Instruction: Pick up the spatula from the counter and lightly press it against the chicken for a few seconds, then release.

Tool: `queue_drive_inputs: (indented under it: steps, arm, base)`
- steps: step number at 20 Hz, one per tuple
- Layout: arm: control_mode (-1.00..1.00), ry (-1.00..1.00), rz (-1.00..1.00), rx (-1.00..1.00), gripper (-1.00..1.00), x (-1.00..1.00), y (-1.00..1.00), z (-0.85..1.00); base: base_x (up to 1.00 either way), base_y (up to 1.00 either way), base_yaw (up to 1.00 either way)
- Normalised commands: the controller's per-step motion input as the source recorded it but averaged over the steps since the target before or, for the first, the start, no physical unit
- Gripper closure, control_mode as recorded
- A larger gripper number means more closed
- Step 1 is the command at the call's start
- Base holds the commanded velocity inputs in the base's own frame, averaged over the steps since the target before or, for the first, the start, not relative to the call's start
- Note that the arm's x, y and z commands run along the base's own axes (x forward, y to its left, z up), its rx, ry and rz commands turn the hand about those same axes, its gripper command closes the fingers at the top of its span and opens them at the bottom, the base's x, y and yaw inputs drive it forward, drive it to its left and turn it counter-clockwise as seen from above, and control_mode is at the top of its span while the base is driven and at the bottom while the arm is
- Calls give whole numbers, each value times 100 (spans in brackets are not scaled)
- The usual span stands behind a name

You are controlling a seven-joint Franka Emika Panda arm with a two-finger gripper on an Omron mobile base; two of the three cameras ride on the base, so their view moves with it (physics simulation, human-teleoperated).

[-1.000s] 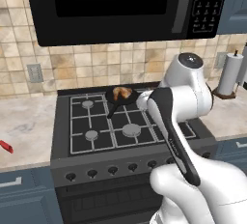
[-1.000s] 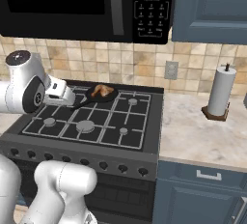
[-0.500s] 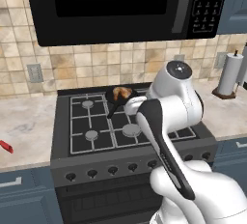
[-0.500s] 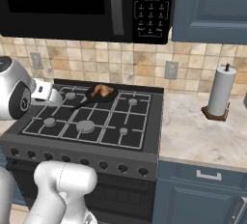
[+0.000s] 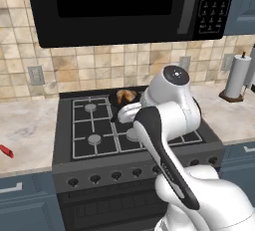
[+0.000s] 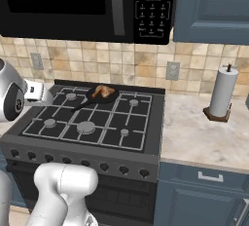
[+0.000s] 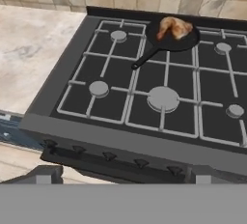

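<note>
A browned piece of chicken (image 5: 125,95) (image 6: 102,91) (image 7: 173,27) lies in a small black pan (image 7: 171,39) on the stove's back burner, with the pan's handle pointing toward the front left. A red spatula (image 5: 5,151) lies at the far left edge of the counter, mostly cut off by the picture's border. My gripper (image 7: 123,174) hovers above the front of the stove, over its left half, and looks down across the burners. It is open, with the fingertips (image 7: 44,173) far apart and nothing between them. The hand (image 5: 124,114) (image 6: 35,91) is well to the right of the spatula.
The black stove (image 5: 94,168) has several burners and a row of knobs (image 7: 109,156) on its front. A microwave (image 5: 129,6) hangs low above it. A paper towel roll (image 6: 223,93) stands on the right counter (image 6: 199,132). Beige counter (image 5: 27,130) lies left of the stove.
The arm has swung to the left, and the hand has moved left over the stove toward its left side. The gripper stayed open. Chicken, pan and spatula have not moved.
</note>
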Motion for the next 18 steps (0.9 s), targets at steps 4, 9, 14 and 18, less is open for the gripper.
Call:
queue_drive_inputs:
  steps: [4, 9, 14, 18]
  arm:
    - [-100, 0, 10, 0, -100, -1, 35, 0]
    - [-100, 0, 6, 0, -100, -1, 35, -2]
    - [-100, 0, 6, 0, -100, 0, 31, -12]
    - [-100, 0, 6, 0, -100, 0, 30, -15]
  base:
    - [0, 0, 0]
    - [0, 0, 0]
    - [0, 0, 0]
    - [0, 0, 0]
